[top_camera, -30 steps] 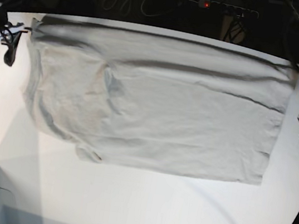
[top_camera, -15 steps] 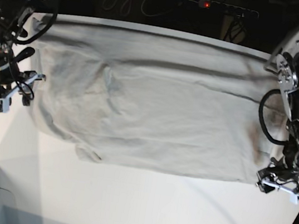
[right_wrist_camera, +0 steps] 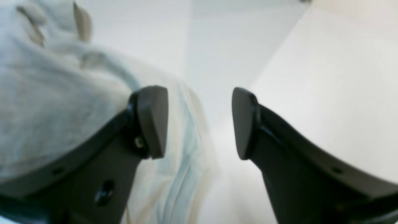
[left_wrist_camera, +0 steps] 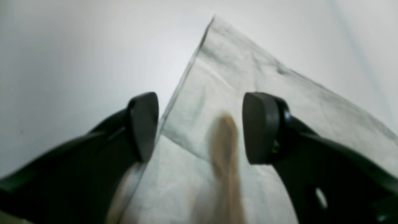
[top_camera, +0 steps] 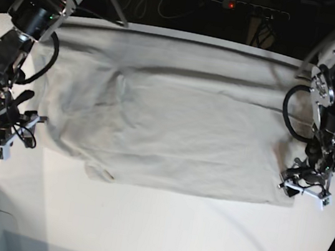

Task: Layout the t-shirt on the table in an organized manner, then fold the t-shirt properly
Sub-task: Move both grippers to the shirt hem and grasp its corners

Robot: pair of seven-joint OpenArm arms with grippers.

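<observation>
Left wrist view shows the left gripper (left_wrist_camera: 199, 129) released wide over a corner of the light grey-beige cloth t-shirt (left_wrist_camera: 248, 93), while the right gripper (right_wrist_camera: 199, 123) gapes, straddling its edge.

Base cam sits high, looking steeply down at the whole table (top_camera: 159, 225), far edge at top; both arms in frame. Left wrist cam looks out between the open fingers of the left gripper (left_wrist_camera: 200, 127), very close, down onto a corner of the t-shirt (left_wrist_camera: 248, 93). Right wrist cam does the same through the right gripper (right_wrist_camera: 199, 123), close on a bunched cloth edge. Each wrist view overlaps base at one shirt end.
</observation>
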